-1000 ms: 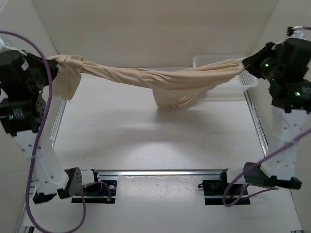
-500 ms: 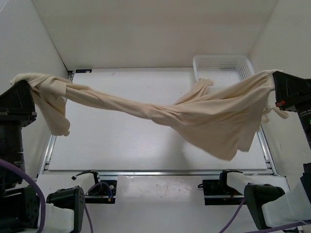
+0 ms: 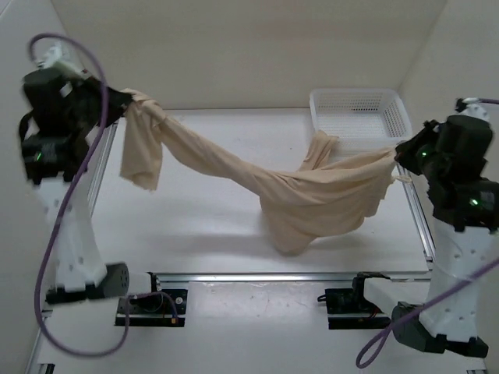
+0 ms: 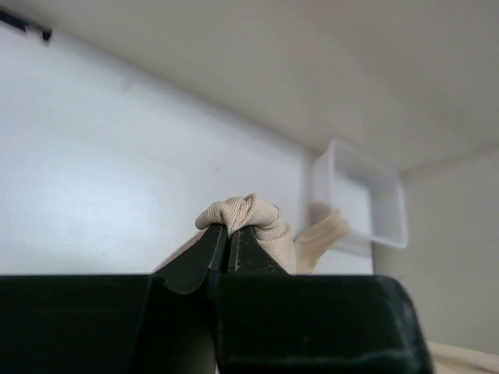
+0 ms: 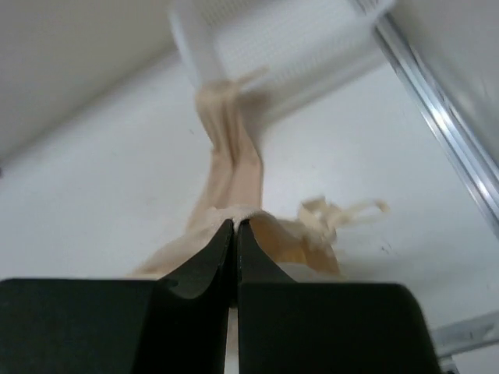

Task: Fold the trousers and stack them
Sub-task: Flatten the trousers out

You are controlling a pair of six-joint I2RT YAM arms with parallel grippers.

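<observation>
The trousers (image 3: 304, 195) sag lower and slacker than a moment ago, a wrinkled, twisted beige swag over the table (image 3: 195, 226) near the basket (image 3: 359, 101), ends pinched in the tightly closed left gripper (image 3: 124, 97) and right gripper (image 3: 397, 152), apparently mid-spreading, so next they need laying flat before any fold.

basket (image 5: 273, 47) blurred, top cut off, pinched trousers (image 5: 234, 175) edge hidden

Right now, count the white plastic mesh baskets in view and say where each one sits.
1. The white plastic mesh basket stands at the table's far right corner, just beyond the raised light beige fabric trousers. No second one shows; the cloth hides little.
</observation>
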